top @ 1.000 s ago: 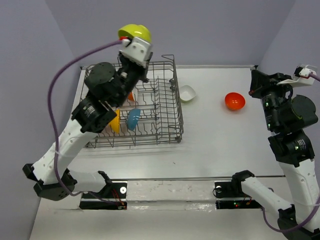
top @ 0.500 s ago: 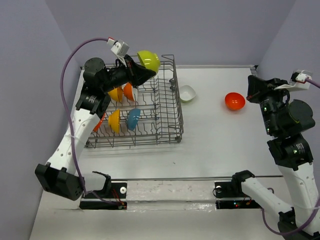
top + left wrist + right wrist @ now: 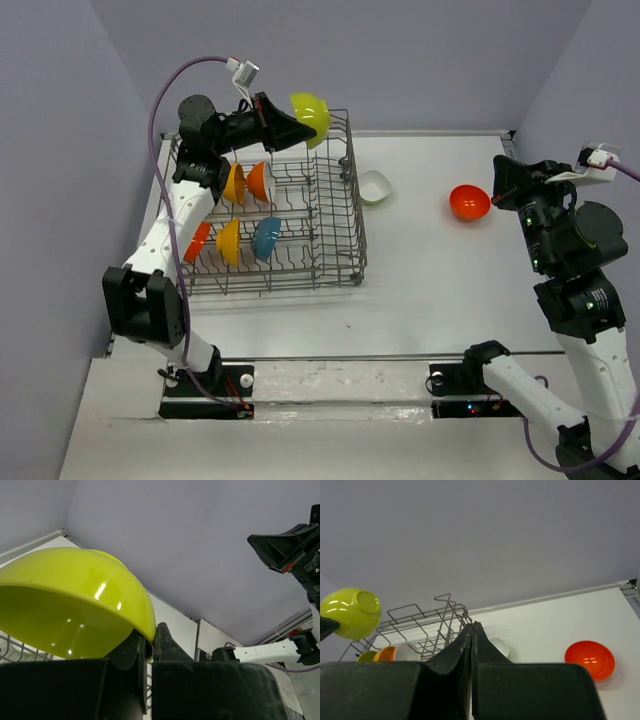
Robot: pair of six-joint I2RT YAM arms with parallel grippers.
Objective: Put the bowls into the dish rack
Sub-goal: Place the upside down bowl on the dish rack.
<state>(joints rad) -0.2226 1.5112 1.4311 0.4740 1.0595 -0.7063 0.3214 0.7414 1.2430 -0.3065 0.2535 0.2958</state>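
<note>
Lime green bowl (image 3: 312, 112) held up at the far end of the dish rack (image 3: 335, 240)

Left jaws are pinching that bowl by its rim, tipped on its side, not in the rack yet. Right jaws are pressed together with nothing in them, up over the right side of the surface (image 3: 430, 290). A white bowl (image 3: 374, 187) and a red-orange bowl (image 3: 469, 202) sit out on the surface.
</note>
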